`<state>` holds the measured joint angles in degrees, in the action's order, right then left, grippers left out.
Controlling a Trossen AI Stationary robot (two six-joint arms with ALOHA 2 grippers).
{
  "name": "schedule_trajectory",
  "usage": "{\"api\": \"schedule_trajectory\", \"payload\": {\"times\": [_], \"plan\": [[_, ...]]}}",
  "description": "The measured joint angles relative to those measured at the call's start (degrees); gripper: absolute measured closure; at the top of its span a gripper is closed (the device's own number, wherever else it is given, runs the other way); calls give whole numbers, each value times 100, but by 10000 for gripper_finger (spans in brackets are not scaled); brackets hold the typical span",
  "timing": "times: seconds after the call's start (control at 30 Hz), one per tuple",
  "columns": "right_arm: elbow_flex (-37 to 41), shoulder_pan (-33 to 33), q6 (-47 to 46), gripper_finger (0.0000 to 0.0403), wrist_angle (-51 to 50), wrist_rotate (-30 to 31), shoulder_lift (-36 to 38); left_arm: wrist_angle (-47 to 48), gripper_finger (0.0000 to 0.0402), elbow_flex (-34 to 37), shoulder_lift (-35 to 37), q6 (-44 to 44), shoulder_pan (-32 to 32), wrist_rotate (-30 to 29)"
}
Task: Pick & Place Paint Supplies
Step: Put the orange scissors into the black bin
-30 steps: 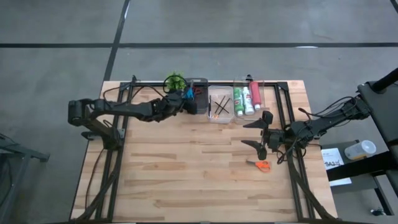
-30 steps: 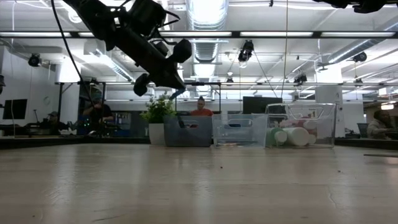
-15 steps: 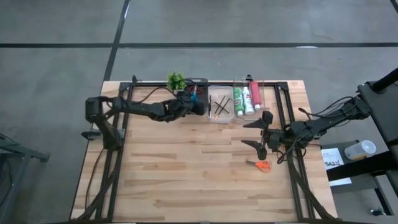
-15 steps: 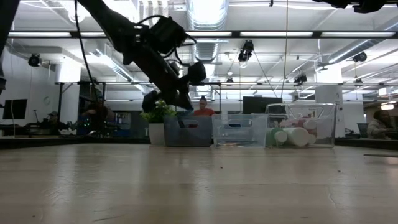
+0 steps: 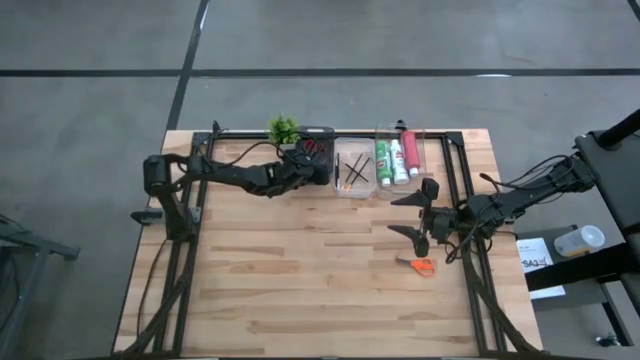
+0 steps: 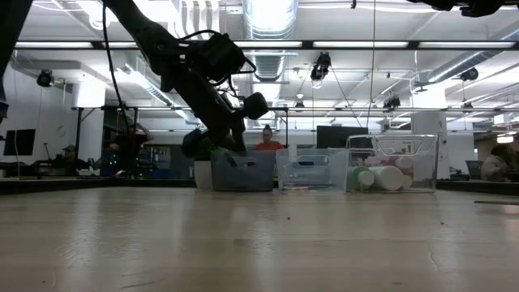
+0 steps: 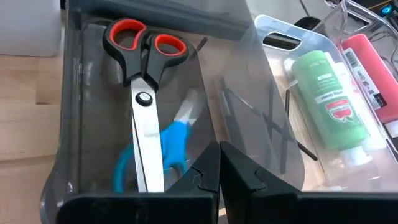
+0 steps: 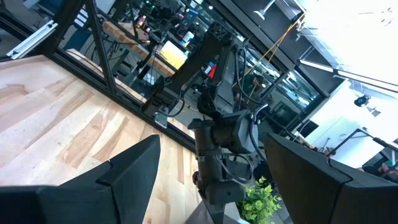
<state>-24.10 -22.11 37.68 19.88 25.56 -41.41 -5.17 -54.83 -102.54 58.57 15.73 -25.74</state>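
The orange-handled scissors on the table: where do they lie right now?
In the high view, the orange-handled scissors lie on the bare table, right of centre, just in front of the open right gripper.

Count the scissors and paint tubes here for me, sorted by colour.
Red-handled scissors: 1
Blue-handled scissors: 1
Orange-handled scissors: 1
Green tube: 1
White tube: 1
Red tube: 1
Total: 6
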Motion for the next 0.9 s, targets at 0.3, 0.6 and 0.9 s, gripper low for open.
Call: {"api": "schedule_trajectory", "payload": {"times": [0.3,0.6,0.9], "plan": [[0,0,25,115,0,0,1,-34,364,4,1,0,0,121],[1,0,22,115,0,0,2,-156,282,4,7,-8,-2,133],[0,0,-1,115,-2,0,0,-227,274,-110,316,-616,-54,203]]}}
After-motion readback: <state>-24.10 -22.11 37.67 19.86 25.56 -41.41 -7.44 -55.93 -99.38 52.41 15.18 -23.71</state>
